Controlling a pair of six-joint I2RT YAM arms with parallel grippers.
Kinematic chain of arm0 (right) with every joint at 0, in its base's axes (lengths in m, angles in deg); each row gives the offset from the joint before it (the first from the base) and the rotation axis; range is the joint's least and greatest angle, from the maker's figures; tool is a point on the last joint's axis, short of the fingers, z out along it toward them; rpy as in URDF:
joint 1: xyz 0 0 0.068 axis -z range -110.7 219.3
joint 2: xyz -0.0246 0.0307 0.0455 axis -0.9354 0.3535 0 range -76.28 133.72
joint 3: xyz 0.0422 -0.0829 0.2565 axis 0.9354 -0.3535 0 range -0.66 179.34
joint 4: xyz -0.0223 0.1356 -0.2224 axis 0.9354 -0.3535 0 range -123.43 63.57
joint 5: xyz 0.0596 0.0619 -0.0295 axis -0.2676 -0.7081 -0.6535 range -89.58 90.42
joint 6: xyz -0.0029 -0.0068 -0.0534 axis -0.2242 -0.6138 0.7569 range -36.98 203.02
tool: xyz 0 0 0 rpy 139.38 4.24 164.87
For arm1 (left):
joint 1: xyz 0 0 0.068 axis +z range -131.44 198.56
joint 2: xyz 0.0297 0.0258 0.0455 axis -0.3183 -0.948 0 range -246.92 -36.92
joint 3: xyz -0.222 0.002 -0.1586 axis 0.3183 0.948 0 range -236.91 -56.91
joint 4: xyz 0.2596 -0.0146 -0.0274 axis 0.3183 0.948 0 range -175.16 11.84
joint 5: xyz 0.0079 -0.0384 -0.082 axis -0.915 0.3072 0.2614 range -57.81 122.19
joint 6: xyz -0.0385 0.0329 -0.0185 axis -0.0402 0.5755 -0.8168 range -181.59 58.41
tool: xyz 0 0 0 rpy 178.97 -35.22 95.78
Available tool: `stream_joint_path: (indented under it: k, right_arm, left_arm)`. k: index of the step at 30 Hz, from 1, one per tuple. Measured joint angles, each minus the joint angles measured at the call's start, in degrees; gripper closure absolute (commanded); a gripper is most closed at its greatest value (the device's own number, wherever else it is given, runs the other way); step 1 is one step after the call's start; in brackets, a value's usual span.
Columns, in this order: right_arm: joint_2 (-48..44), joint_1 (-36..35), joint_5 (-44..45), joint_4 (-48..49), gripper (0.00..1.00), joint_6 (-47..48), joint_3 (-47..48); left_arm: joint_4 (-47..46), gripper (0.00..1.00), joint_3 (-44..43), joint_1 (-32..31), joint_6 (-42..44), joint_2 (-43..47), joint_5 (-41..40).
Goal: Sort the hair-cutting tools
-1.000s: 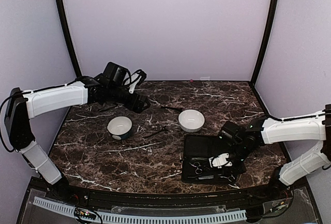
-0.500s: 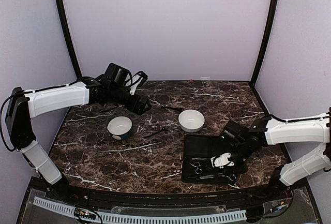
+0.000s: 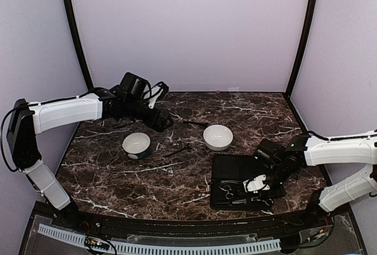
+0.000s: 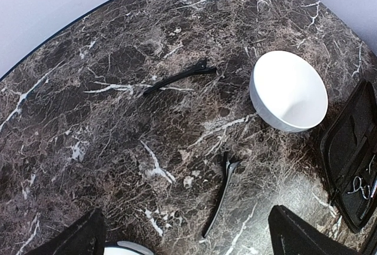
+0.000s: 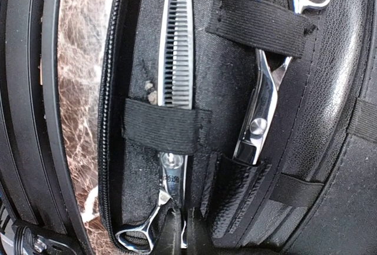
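Two slim black hair clips lie on the marble: one [image 4: 179,78] toward the back, one [image 4: 219,199] between the two white bowls [image 3: 136,144] [image 3: 218,137]. My left gripper [image 4: 185,222] hovers open above the nearer clip, holding nothing. Inside the open black case [image 3: 235,166], silvery thinning scissors [image 5: 175,60] and plain scissors [image 5: 265,90] sit under elastic straps. My right gripper [image 5: 189,240] is shut on the handle shank of the thinning scissors, beside one finger ring [image 5: 138,237].
The case's zipper edge [image 5: 112,119] runs along the left of the thinning scissors, with marble showing beyond it. Purple walls enclose the table on three sides. The case lies near the front right edge [image 3: 247,205].
My left gripper's fingers have spread wider. The right gripper has shifted slightly right over the case, and the case has slid a little with it.
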Motion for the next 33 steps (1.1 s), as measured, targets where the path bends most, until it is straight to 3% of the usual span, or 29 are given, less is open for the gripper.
stream_joint_path:
  k: [19, 33]
  right_arm:
    - [-0.33, 1.07, 2.10, -0.44, 1.00, -0.44, -0.72]
    - [1.73, -0.76, -1.16, -2.58, 1.00, -1.79, 2.29]
  left_arm:
    - [0.04, 0.01, -0.20, -0.26, 0.02, -0.44, 0.20]
    - [0.24, 0.01, -0.68, -0.50, 0.02, -0.79, 0.20]
